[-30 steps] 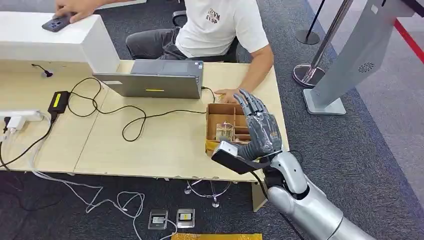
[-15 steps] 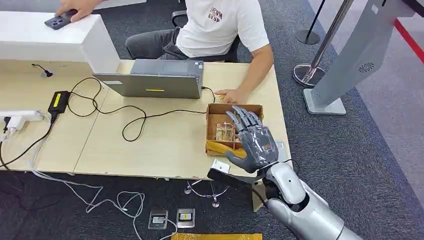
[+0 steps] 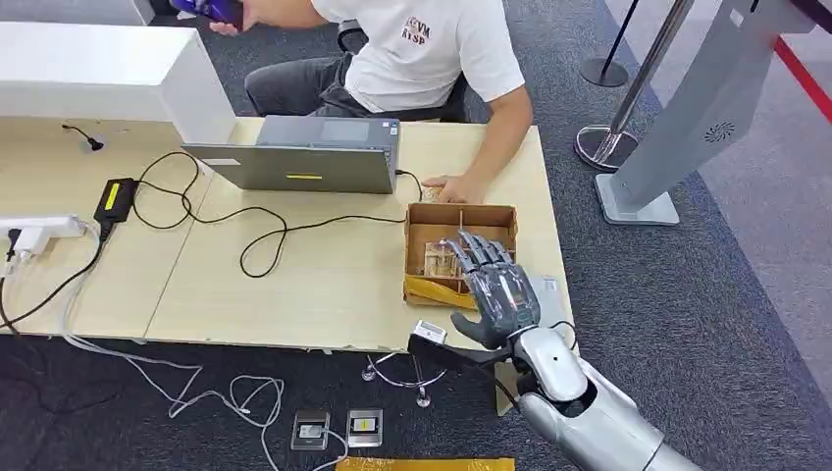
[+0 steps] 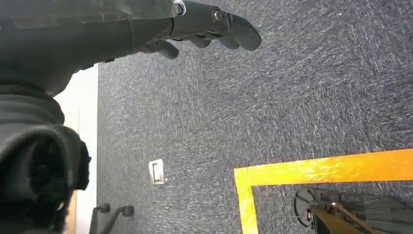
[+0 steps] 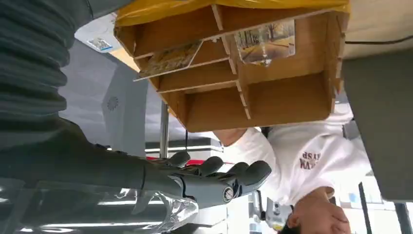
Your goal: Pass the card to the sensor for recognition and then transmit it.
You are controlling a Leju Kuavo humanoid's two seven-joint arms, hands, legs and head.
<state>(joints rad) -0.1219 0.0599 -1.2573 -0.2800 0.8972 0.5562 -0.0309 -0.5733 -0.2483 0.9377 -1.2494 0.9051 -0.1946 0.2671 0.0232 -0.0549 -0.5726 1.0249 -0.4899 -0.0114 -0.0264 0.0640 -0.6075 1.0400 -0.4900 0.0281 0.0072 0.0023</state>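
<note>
Right hand [image 3: 495, 289] open and empty, fingers spread over the cardboard box [image 3: 422, 231] of cards [image 3: 439, 259], left hand [image 4: 204, 27] empty, fingers straight.

Robot's reach blocks view of divided box; seated person cut off at frame's top

In the head view the right hand [image 3: 495, 289] covers the near right compartments of the cardboard box [image 3: 439, 213], and a card [image 3: 439, 257] standing inside is too small to read. The person [image 3: 422, 54] at the desk is cropped above the shoulders, the dark object [image 3: 210, 9] in the raised hand half lost at the edge. The grey kiosk [image 3: 711, 108] runs out of frame. The left hand [image 4: 195, 24] is partly cropped in its wrist view.
</note>
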